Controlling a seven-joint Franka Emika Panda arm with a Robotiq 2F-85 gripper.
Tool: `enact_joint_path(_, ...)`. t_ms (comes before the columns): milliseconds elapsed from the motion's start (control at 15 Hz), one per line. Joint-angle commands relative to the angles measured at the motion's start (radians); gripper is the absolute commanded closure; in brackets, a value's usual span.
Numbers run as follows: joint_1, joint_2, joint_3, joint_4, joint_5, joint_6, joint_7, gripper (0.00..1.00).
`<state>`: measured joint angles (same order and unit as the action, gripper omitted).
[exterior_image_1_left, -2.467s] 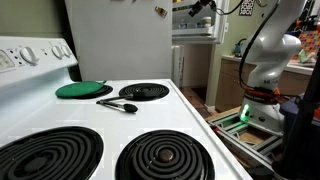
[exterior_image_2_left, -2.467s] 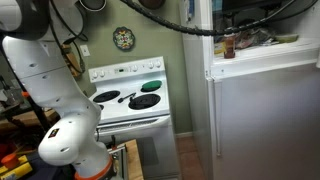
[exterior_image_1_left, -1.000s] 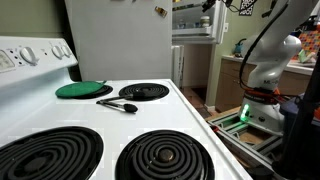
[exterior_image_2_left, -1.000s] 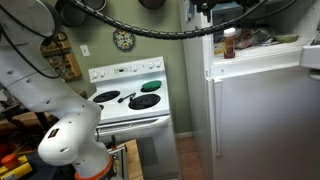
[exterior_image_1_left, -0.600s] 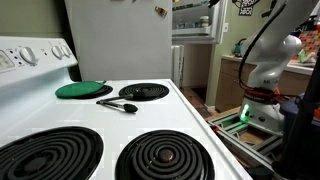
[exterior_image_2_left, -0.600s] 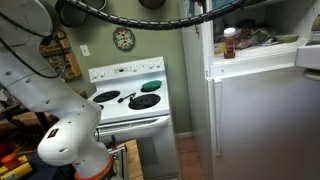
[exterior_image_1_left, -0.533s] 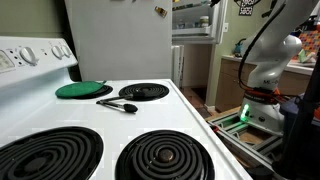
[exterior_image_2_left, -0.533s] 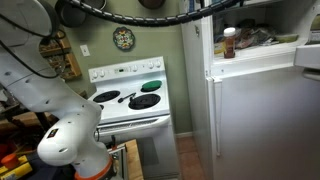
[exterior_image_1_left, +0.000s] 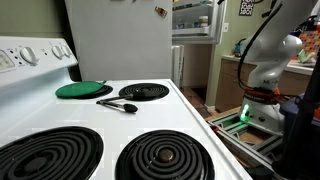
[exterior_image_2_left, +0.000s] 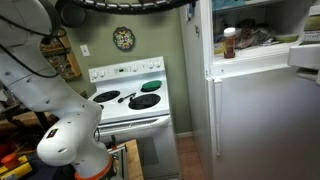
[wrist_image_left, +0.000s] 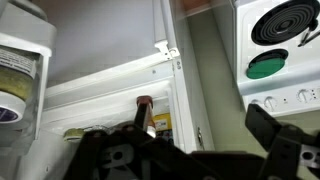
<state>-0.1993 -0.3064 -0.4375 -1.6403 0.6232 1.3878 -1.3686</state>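
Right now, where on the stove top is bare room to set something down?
The white strip between the front coils and the black utensil is bare. The back is crowded: green disc, utensil, rear coil.

Domestic kitchen: white electric coil-burner stove (exterior_image_1_left: 110, 120), tall white refrigerator (exterior_image_2_left: 255, 120), round decorative plate (exterior_image_2_left: 123, 39) on olive-green wall (exterior_image_2_left: 150, 40).

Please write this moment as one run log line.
gripper: open, empty | nearest: white-capped bottle | place: shelf of open fridge
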Motion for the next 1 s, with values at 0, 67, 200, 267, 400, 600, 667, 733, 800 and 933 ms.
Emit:
enact_joint_path(0,-0.030,0.026,-0.008,0.038,-0.022,0.071,0.030,0.00)
enact_joint_path(67,-0.039,0.030,-0.012,0.044,-0.019,0.105,0.045,0.00)
enact_joint_path(200,-0.055,0.036,-0.018,0.054,-0.028,0.179,0.070,0.00)
enact_joint_path(267,-0.060,0.039,-0.021,0.059,-0.033,0.209,0.082,0.00)
enact_joint_path(400,-0.070,0.046,-0.031,0.077,-0.047,0.239,0.100,0.00)
enact_joint_path(600,-0.079,0.058,-0.052,0.102,-0.065,0.252,0.127,0.00)
enact_joint_path(667,-0.080,0.069,-0.060,0.111,-0.056,0.263,0.142,0.00)
enact_joint_path(733,-0.081,0.081,-0.066,0.119,-0.045,0.275,0.157,0.00)
enact_joint_path(800,-0.083,0.091,-0.069,0.127,-0.049,0.293,0.165,0.00)
enact_joint_path(933,-0.083,0.113,-0.074,0.138,-0.034,0.344,0.185,0.00)
